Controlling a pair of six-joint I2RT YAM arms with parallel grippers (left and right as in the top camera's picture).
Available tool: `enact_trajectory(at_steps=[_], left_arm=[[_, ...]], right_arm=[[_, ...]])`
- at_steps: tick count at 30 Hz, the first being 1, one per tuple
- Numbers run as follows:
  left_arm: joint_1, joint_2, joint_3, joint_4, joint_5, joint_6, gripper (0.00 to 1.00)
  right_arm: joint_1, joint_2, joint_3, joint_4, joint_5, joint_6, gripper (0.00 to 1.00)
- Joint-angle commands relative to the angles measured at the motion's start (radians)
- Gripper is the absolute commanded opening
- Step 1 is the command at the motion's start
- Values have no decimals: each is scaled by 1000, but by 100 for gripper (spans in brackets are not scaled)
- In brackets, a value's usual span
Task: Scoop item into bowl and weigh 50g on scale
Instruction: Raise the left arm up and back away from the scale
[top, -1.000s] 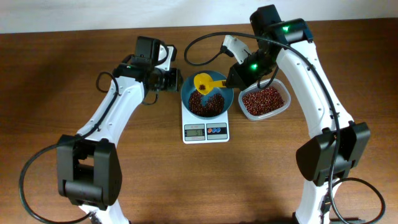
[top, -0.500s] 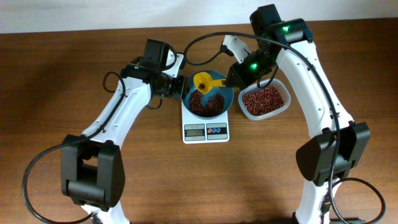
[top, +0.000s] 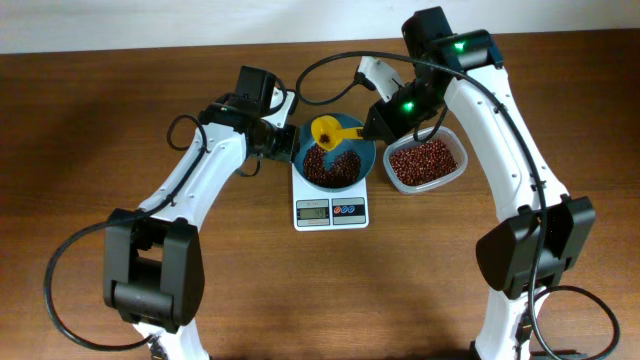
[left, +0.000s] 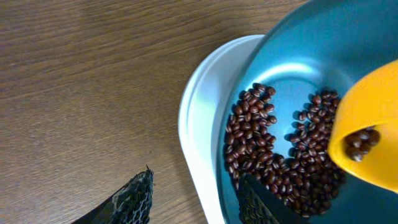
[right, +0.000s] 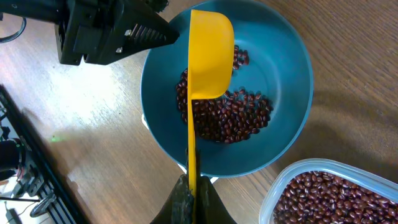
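1. Beans (top: 326, 168): loose, light, rolling; heaped in teal bowl (top: 369, 159) atop scale (top: 331, 222).
2. Best taken by yellow scoop (right: 210, 50), never pinched.
3. Right gripper (right: 193, 194): clamped on its handle, above scale.
4. Left gripper (left: 196, 190): parted, astride bowl rim.

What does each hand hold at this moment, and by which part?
The right hand holds the yellow scoop by the end of its handle. The left hand, open, holds nothing.

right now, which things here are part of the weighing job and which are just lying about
In the job: red-brown beans, teal bowl, white scale, yellow scoop in right tool, clear bean container.
Just there: black cables, wooden table.
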Motion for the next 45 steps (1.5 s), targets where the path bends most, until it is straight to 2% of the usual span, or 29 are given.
enact_trajectory(at_steps=[1, 17, 22, 26, 28, 29, 37, 45], left_arm=[[2, 12, 15, -5, -37, 27, 48], [2, 12, 15, -14, -67, 27, 48], [2, 9, 60, -26, -19, 27, 51], [3, -24, 153, -76, -3, 58, 63], [3, -51, 177, -99, -3, 113, 82], [8, -73, 187, -119, -4, 148, 99], [166, -181, 190, -184, 7, 170, 99], [181, -181, 190, -187, 5, 170, 99]], right_arm=[[4, -45, 24, 3, -20, -11, 4], [4, -45, 24, 2, -21, -11, 4], [4, -50, 24, 2, -40, -11, 4], [3, -71, 25, 0, -38, -11, 4], [3, -79, 25, 0, -14, -11, 4], [3, -82, 25, 0, -2, -12, 4], [3, -84, 26, -1, 3, -12, 4], [3, -84, 26, -2, 3, -12, 4]])
